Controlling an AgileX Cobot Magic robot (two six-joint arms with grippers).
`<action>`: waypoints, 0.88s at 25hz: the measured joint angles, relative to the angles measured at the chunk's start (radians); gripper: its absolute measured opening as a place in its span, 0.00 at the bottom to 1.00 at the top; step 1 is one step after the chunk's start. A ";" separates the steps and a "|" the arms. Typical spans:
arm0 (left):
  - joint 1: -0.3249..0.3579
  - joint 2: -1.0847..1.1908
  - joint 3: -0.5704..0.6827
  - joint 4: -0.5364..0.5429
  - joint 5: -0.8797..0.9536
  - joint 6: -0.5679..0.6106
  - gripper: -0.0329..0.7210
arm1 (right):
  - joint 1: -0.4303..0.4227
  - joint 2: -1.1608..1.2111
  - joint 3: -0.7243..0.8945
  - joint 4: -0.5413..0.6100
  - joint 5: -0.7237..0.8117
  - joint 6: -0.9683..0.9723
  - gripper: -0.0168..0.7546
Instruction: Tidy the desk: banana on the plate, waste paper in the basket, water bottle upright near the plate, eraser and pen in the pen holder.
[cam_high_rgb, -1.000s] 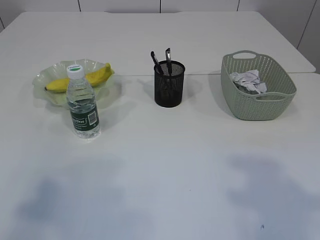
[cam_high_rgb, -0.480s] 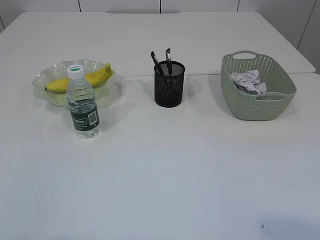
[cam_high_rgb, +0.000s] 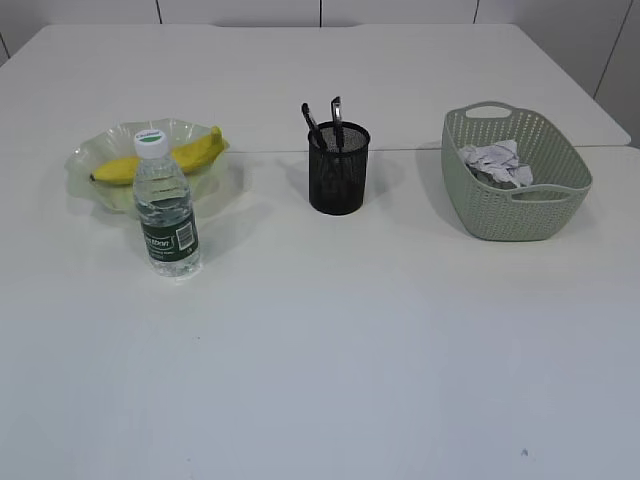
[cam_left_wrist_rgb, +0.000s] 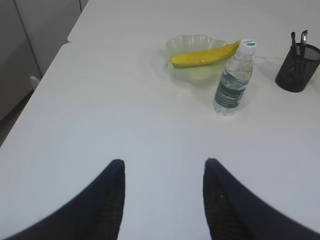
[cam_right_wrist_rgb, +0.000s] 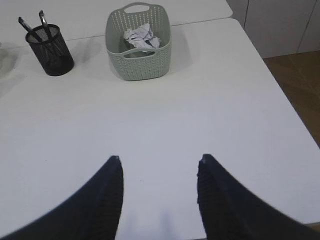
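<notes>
The banana lies in the pale green plate at the left of the desk. The water bottle stands upright just in front of the plate. The black pen holder holds two pens; the eraser is hidden. Crumpled waste paper sits in the sage-green basket. My left gripper and right gripper are open, empty, above bare desk, out of the exterior view.
The desk's left edge and right edge drop off to the floor. A seam runs across the desk behind the objects.
The arms' shadows on the near part of the desk have faded away. The objects have not moved.
</notes>
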 joint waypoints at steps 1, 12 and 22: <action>0.000 0.000 0.000 0.000 0.000 0.000 0.52 | 0.000 -0.020 0.008 0.011 0.000 0.000 0.50; 0.000 0.000 0.108 0.000 0.002 0.010 0.52 | 0.000 -0.135 0.181 0.121 0.001 -0.044 0.50; 0.000 0.000 0.226 0.000 -0.019 0.014 0.52 | 0.000 -0.135 0.255 0.128 0.001 -0.120 0.50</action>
